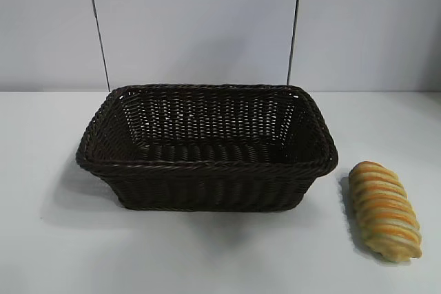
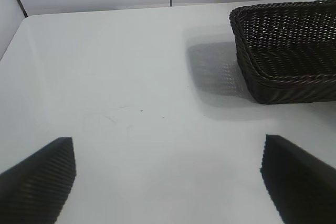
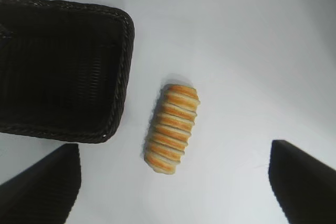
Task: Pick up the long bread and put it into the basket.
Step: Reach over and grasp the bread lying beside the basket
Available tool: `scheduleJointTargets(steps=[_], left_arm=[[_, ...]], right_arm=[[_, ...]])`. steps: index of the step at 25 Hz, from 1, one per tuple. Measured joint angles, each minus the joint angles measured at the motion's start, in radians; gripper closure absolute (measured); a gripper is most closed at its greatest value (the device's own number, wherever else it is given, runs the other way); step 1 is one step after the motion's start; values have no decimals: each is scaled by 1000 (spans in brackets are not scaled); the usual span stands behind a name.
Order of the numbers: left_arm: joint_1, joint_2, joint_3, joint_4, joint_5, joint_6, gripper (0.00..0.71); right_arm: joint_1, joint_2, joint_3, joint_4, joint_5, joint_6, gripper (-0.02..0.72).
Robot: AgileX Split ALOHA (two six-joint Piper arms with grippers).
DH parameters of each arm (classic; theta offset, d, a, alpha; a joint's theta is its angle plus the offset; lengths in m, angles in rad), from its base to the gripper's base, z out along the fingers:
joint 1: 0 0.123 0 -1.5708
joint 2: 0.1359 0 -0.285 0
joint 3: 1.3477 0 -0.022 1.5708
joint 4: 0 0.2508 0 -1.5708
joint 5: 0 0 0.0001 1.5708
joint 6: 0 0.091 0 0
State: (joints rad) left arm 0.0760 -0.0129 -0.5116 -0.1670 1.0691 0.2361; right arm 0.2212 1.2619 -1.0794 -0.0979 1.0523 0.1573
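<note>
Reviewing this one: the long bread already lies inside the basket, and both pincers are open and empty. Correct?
Not quite. The long bread is not in the basket; the exterior view shows it on the table beside the basket, apart from it, and the basket holds nothing. The rest stands: the left pincer and right pincer are open and empty.

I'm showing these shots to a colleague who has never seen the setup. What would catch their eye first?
Most likely the basket, big, dark and woven, standing empty in the middle of the white table. Next comes the long bread, golden with orange stripes, lying on the table to the basket's right, apart from it. The right gripper hangs open above the bread; the left gripper is open over bare table left of the basket.
</note>
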Motion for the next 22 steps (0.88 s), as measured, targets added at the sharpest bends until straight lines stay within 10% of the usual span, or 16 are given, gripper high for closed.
scheduleJointTargets(steps=[10,22], left_arm=[[0,0,0,0,0,0,16],[-28,0,0,0,0,0,16]], right_arm=[[0,24,310,-3,-399,75,29],[0,345,321,34,-654,78,37]])
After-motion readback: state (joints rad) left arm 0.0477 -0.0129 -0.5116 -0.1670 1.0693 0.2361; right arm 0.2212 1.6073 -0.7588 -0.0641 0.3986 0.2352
